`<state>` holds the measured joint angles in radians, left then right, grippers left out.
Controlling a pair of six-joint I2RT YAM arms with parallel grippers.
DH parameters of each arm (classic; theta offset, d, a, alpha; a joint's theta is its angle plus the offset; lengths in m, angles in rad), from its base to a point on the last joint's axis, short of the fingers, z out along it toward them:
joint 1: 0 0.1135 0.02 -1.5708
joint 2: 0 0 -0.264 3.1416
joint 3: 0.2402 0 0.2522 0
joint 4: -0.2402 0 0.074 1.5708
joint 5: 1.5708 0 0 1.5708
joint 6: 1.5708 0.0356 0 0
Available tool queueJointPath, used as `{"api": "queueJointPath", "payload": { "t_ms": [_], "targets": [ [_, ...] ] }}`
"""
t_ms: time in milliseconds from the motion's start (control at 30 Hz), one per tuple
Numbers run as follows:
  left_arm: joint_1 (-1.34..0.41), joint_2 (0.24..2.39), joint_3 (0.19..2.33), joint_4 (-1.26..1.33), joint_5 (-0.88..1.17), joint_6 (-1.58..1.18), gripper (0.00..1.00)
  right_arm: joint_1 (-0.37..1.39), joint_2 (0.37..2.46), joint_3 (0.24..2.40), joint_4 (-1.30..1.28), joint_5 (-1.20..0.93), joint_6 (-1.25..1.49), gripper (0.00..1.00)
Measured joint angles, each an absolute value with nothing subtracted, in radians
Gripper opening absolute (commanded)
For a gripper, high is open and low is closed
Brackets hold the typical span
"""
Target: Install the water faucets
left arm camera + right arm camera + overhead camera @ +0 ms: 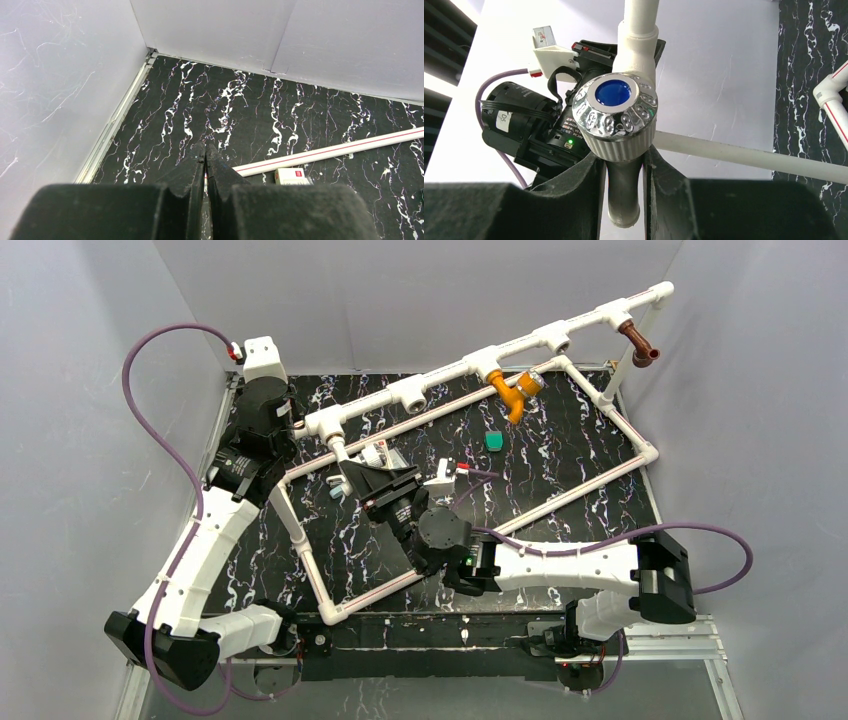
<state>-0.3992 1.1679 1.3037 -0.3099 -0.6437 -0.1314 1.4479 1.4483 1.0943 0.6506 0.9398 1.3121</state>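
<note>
Label (503, 119) reading "D5" sits behind white faucet (616, 120) clamped in right hand (623, 167).

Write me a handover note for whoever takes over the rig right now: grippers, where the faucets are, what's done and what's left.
Grippers: the left gripper is shut and empty, over the table's far left corner. The right gripper is closed on the white faucet at the leftmost fitting of the pipe frame.
Faucets: the orange faucet hangs from the middle fitting; the reddish-brown faucet sits on the rightmost one.
Done: those two look mounted.
Left: finish seating the white one (whether it is tight cannot be told), then release.
</note>
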Motion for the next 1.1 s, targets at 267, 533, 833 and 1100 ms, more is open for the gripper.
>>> {"api": "queueJointPath", "payload": {
  "t_ms": [267, 533, 833, 1100],
  "targets": [
    [-0.400, 1.168, 1.304, -0.310, -0.644, -0.131, 0.03, 1.447, 1.446, 1.098, 0.622, 0.936, 1.382, 0.17],
    [-0.402, 1.168, 1.304, -0.310, -0.633, -0.135, 0.03, 1.444, 1.433, 1.077, 0.635, 0.913, 1.383, 0.40],
    [-0.409, 1.169, 1.303, -0.306, -0.619, -0.142, 0.03, 1.451, 1.372, 0.980, 0.654, 0.839, 1.355, 0.63],
    [-0.409, 1.169, 1.303, -0.306, -0.619, -0.142, 0.03, 1.453, 1.294, 0.928, 0.660, 0.777, 1.214, 0.69]
  ]
}}
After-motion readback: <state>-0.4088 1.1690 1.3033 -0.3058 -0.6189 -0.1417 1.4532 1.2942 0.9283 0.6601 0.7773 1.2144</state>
